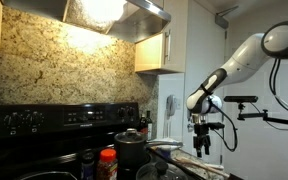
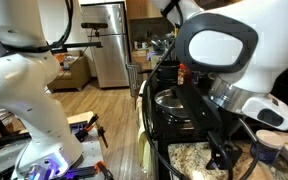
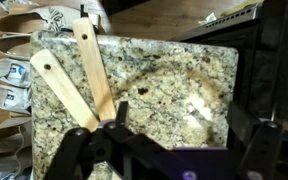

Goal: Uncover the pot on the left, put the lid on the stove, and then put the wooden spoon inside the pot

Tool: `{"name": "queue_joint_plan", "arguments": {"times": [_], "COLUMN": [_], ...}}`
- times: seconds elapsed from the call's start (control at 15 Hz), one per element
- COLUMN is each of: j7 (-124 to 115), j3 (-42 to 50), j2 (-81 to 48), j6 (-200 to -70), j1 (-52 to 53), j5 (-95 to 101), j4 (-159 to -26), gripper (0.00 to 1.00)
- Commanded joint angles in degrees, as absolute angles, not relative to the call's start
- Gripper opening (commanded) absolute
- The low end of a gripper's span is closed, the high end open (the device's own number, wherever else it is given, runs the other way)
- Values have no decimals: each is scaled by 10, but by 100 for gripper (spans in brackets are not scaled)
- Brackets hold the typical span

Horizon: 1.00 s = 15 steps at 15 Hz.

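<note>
- Speckled tan-and-brown granite fills the wrist view: that's the bench (image 3: 179, 75), polished, with a bright glare patch near its middle.
- Two flat, light tan wooden utensils lie on it, splayed in a V, matte against the glossy stone.
- The slimmer, straight one looks like the wooden spoon (image 3: 96, 72), handle pointing away. Its lower end is hidden under the tool, so the bowl cannot be seen.
- Beside it on the left is a broader wooden paddle (image 3: 56, 88) with a small hole near its rounded end.
- The tool (image 3: 174, 140) hangs right over where the two converge, with dark fingers spread as wide as they go and nothing between them.
- In an exterior view the white, smooth-shelled arm reaches down to the tool at the bench end.
- The black stove (image 1: 54, 118) has a glossy back panel of round knobs.
- A dark grey pot (image 1: 131, 148) with a knobbed lid stands on it.
- The shiny silver pot (image 2: 169, 99) sits on the stove top, round and reflective, well apart from the spoon. It is covered with a glass lid.
</note>
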<state>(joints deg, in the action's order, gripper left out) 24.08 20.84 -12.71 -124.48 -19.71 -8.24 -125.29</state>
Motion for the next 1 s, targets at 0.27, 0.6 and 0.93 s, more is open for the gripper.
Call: {"name": "queue_joint_plan", "arguments": {"times": [0.27, 0.6, 0.93], "j7": [254, 263, 264], "j3": [171, 147, 138], "j2": [-196, -221, -236], "j6": [-1361, -1381, -1404], "j1": [-255, -275, -287], "j5": [-123, -131, -120], "j4": [-1231, -1223, -1221], "gripper": [100, 100, 100]}}
